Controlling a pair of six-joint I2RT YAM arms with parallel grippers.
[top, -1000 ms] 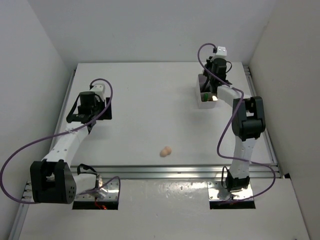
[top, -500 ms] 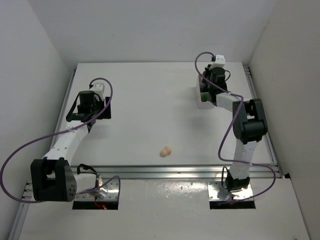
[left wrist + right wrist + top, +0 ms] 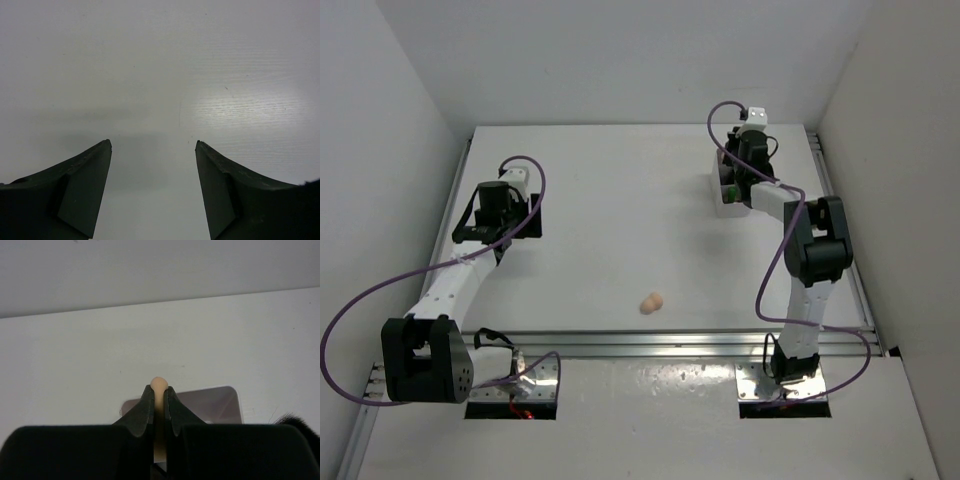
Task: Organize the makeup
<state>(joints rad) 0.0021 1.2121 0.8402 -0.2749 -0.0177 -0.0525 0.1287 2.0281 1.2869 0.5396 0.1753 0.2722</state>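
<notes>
My right gripper (image 3: 158,391) is shut on a peach sponge (image 3: 158,384), squeezed thin between the fingers, with its tip poking out past them. It hangs over an open compartment of the white box (image 3: 222,401). In the top view this gripper (image 3: 736,178) is over the box (image 3: 723,207) at the back right, and something green (image 3: 730,190) shows inside the box. A second peach sponge (image 3: 652,302) lies on the table near the front middle. My left gripper (image 3: 153,146) is open and empty over bare table, at the left (image 3: 488,230). No other makeup shows.
White walls close in the table at the back and on both sides. A metal rail (image 3: 670,343) runs along the front edge. Purple cables (image 3: 525,162) loop off both arms.
My right gripper has shifted a little toward the front of the table over the box, still holding the sponge. The left arm and the loose sponge have not moved.
</notes>
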